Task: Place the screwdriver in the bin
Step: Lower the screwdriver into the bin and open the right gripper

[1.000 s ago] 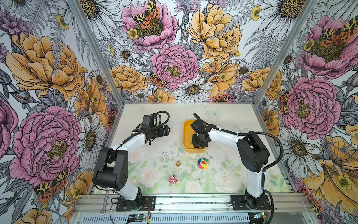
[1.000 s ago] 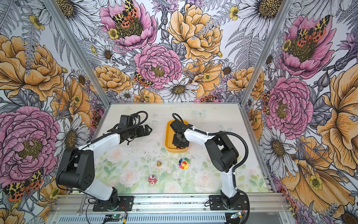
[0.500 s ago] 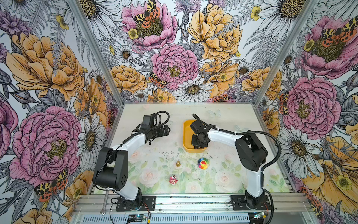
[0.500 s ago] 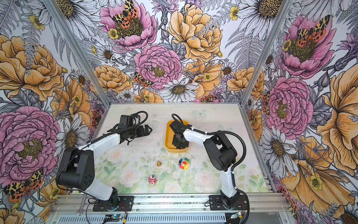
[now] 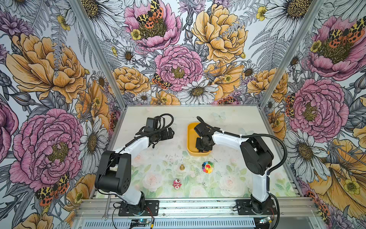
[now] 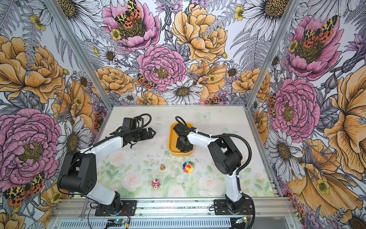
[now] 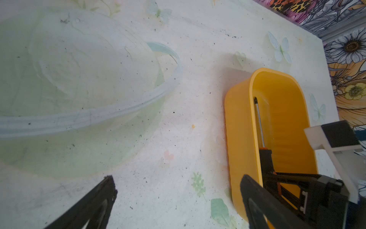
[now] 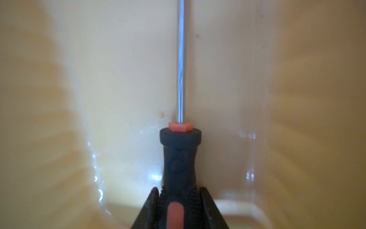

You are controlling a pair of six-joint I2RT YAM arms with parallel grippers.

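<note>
- Screwdriver (image 8: 179, 156): sits low inside the bin (image 8: 89, 79), thin shiny shaft pointing along the bin's long way toward the far end.
- Seen from the left wrist too: screwdriver (image 7: 259, 123) close by one long wall of the bin (image 7: 239, 138).
- Hard to tell if the shaft touches the bin floor.
- Right gripper (image 8: 178, 191): squeezes tight on the black handle, one finger on each side, an orange bit showing between them.
- In both top views: right gripper (image 5: 202, 145) (image 6: 183, 146) dips into the near half of the bin and hides the screwdriver.
- Bin (image 5: 189, 138) (image 6: 170, 138): yellow-orange, long, with round corners; stands on the table (image 5: 237, 119).
- Left gripper (image 5: 170, 133) (image 6: 151, 133): hangs off to the left of the bin, apart from it, fingers spread wide, holding nothing.
- Nearer the front, all on the table and apart from the bin: rainbow flower toy (image 5: 207, 167) (image 6: 187, 167), small gold piece (image 5: 182, 167) (image 6: 162, 167), little red and pink figure (image 5: 176, 183) (image 6: 155, 184), tiny white die (image 5: 203, 184) (image 6: 183, 184).
- Silver wrench (image 5: 106, 208) (image 6: 82, 212): lies on the front metal rail by the left arm's base.
</note>
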